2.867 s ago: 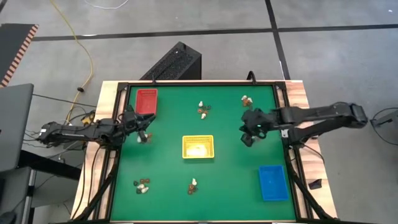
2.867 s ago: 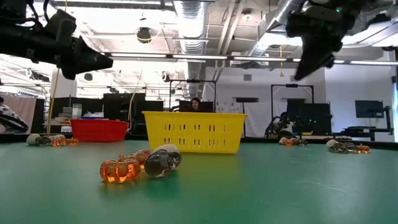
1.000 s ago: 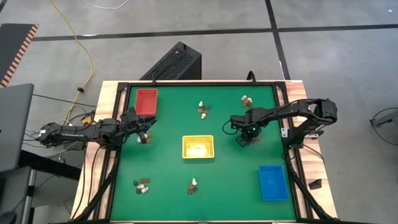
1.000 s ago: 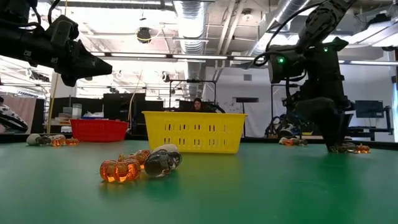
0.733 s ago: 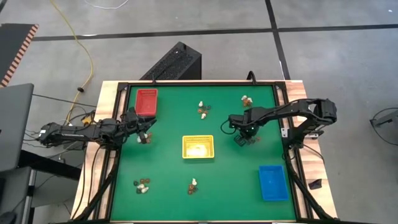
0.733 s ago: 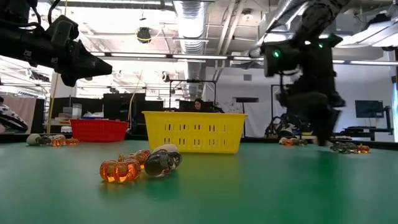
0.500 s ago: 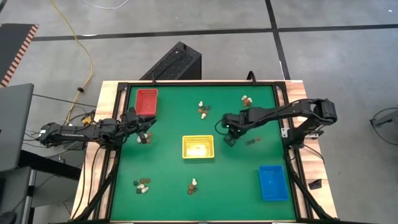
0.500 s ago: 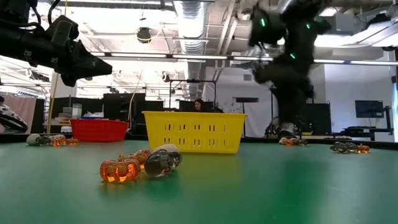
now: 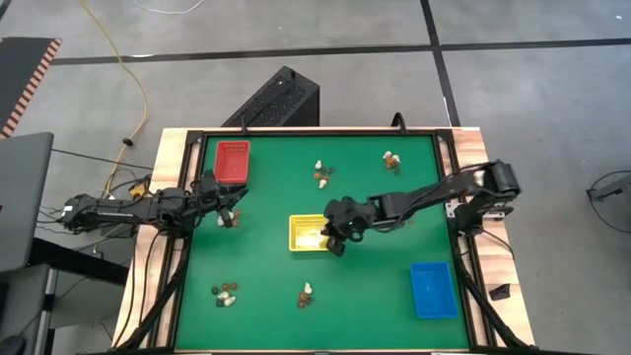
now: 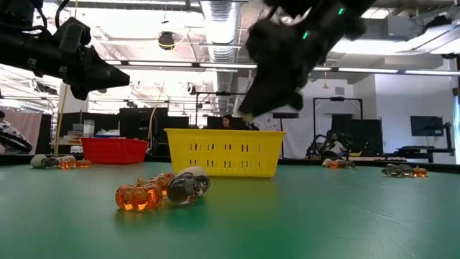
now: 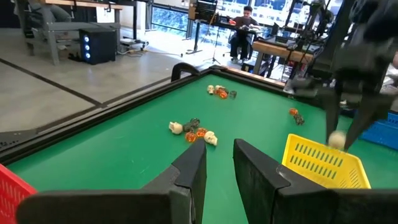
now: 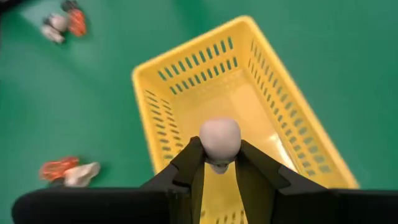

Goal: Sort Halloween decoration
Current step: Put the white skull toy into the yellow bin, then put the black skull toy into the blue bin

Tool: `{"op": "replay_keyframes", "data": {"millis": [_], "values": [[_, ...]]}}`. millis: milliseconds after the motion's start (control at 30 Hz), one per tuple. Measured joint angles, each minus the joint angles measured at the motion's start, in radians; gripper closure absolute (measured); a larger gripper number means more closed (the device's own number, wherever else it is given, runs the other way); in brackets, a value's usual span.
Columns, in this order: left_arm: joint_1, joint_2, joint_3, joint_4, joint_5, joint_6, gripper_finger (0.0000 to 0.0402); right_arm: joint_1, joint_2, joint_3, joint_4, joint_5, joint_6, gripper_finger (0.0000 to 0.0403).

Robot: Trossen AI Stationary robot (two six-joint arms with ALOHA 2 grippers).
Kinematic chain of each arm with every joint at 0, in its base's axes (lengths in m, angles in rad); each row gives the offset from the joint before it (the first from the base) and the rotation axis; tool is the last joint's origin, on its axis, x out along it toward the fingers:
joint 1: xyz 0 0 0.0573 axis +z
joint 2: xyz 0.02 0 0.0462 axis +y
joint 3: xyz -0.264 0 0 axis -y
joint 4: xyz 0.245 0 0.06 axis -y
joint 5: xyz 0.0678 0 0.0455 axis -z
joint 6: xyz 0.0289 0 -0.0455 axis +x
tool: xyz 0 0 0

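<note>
The right claw [image 12: 219, 163] pinches a cream-white skull trinket [image 12: 219, 139] by its lower part above the yellow tray [image 12: 186, 81] mid-desk; it looks light, hard and smooth, so apt to slip, while the left claw [image 11: 219, 163], slightly parted, hangs empty by the red tray [image 9: 232, 160]

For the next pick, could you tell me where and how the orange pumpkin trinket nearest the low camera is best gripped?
Grip the orange pumpkin trinket across its round ribbed body, coming straight down from above. It lies low on the green table, and another orange pumpkin trinket touches one side, so I'd set the fingers across the axis running toward the camera.
</note>
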Motion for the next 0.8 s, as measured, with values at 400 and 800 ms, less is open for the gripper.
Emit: {"op": "replay_keyframes", "data": {"millis": [400,800], "values": [[0.0,0.0,0.0,-0.011,0.0,-0.008,0.0332,-0.009,0.176,0.291,-0.3,0.004,-0.109,0.0247],[0.0,0.0,0.0,-0.013,0.0,-0.008,0.0332,-0.036,0.114,0.404,-0.55,0.06,-0.2,0.0199]]}}
